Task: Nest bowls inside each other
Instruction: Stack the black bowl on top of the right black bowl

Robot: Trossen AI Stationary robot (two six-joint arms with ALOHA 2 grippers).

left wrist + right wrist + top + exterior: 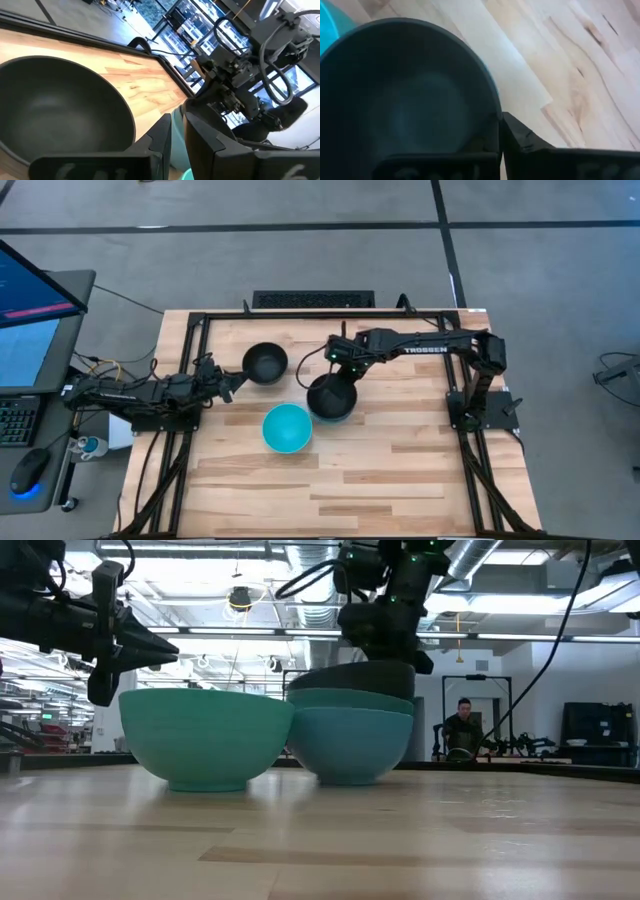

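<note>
A stack of bowls [332, 398] stands mid-table: a blue bowl [355, 745] at the bottom, a teal one [350, 698] in it, and a black bowl [352, 675] on top. My right gripper [345, 367] is over the stack's far rim, shut on that black bowl [405, 100]. A second black bowl [265, 363] [55, 110] stands alone toward the far side. My left gripper [234, 383] hovers slightly open just left of it, touching nothing. A cyan bowl [287, 428] [205, 735] stands alone on its base, nearer. My right gripper pinches the top black bowl by its rim [498, 116], one finger inside the bowl and one [522, 137] outside. The fingers come from above, pointing down. The bowl is upright, set down into the teal bowl of the stack.
Black frame rails [300, 313] run along the table's far, left and right edges. A monitor, keyboard and mouse [28, 470] sit off the table's left side. The near half of the wooden table [380, 490] is bare wood. A person [462, 730] is seated far behind the table.
</note>
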